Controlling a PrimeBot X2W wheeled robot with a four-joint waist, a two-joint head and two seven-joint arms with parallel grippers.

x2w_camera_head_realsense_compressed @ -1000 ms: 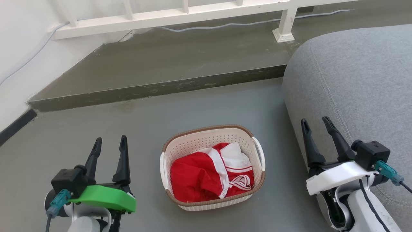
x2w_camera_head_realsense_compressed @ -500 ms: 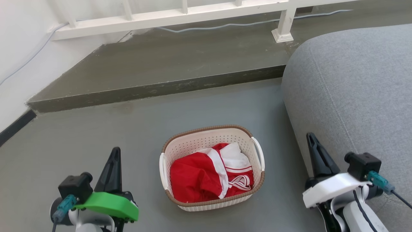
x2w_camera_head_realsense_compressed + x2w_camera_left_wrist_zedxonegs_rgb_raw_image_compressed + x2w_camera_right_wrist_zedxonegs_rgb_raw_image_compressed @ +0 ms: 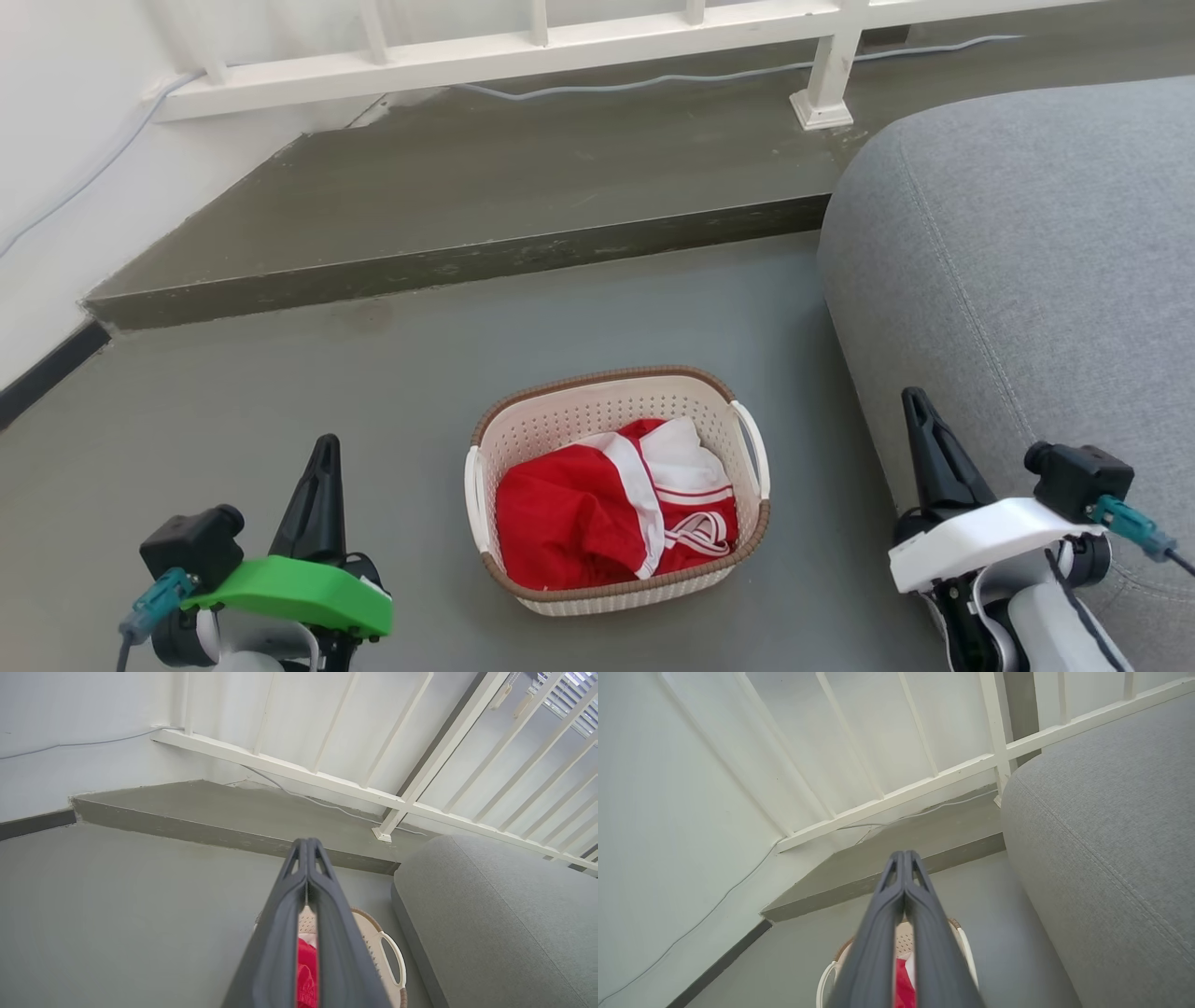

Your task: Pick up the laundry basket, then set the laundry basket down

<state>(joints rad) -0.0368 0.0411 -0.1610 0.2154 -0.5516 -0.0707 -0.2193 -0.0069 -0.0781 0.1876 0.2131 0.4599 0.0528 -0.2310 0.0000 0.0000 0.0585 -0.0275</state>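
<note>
The laundry basket [image 3: 597, 417] is cream-white perforated plastic with a brown woven-look rim and white loop side handles. It stands on the grey floor, holding a red and white garment [image 3: 611, 518]. My left gripper [image 3: 325, 452] is shut and hovers to the basket's left, apart from it. On the basket's right, my right gripper [image 3: 913, 403] is shut too, beside the grey couch. In the left wrist view the shut gripper [image 3: 307, 843] crosses the basket [image 3: 379, 947]. The right wrist view has the shut gripper [image 3: 904, 855] in front of the basket [image 3: 825, 981].
A grey couch [image 3: 1027, 261] fills the right side, close to the basket. Behind the basket a raised concrete step [image 3: 448, 266] runs across, with a white railing [image 3: 560, 42] and a cable [image 3: 653, 79] on it. A white wall with dark baseboard [image 3: 47, 369] bounds the left.
Both grippers went from open to shut and sank lower in the head view. The basket has not moved; the camera shifted slightly.
</note>
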